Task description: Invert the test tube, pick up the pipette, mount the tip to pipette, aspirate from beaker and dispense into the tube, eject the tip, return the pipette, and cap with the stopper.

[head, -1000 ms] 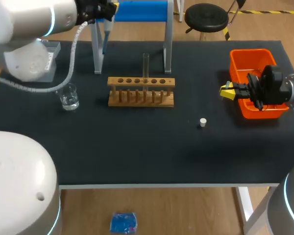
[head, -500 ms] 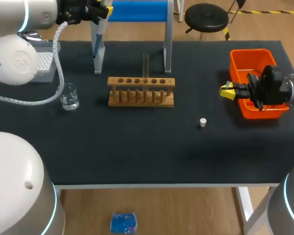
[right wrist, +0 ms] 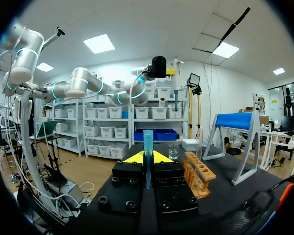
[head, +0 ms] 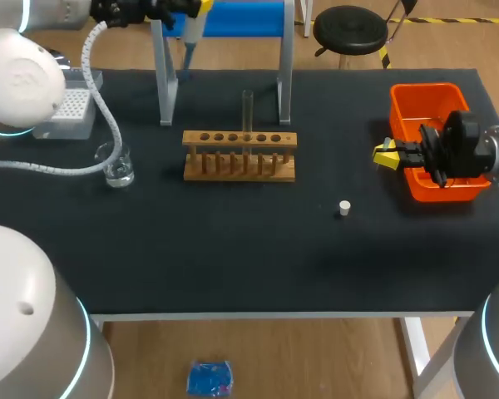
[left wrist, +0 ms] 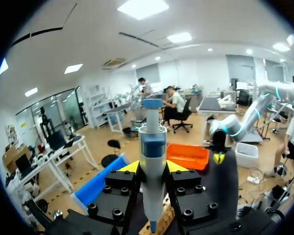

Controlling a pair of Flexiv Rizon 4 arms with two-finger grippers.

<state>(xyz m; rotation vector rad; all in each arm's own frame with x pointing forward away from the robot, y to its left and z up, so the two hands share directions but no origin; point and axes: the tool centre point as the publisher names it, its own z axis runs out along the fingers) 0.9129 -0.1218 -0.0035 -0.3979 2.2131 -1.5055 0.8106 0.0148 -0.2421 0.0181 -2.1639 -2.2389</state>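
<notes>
The left gripper [head: 185, 7] pinches the pipette [left wrist: 152, 156] at the table's 11 o'clock. It looks light, hard and smooth; hold its thick middle. The right gripper [head: 386, 155], at 3 o'clock, pinches a blue tip [right wrist: 147, 142].

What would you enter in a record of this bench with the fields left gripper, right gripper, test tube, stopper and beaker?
left gripper: shut on the pipette, up by the blue stand
right gripper: shut on a blue pipette tip, at the orange bin's edge
test tube: upright in the wooden rack, no stopper on it
stopper: on the table, apart from the rack
beaker: on the table, near the tip box
</notes>
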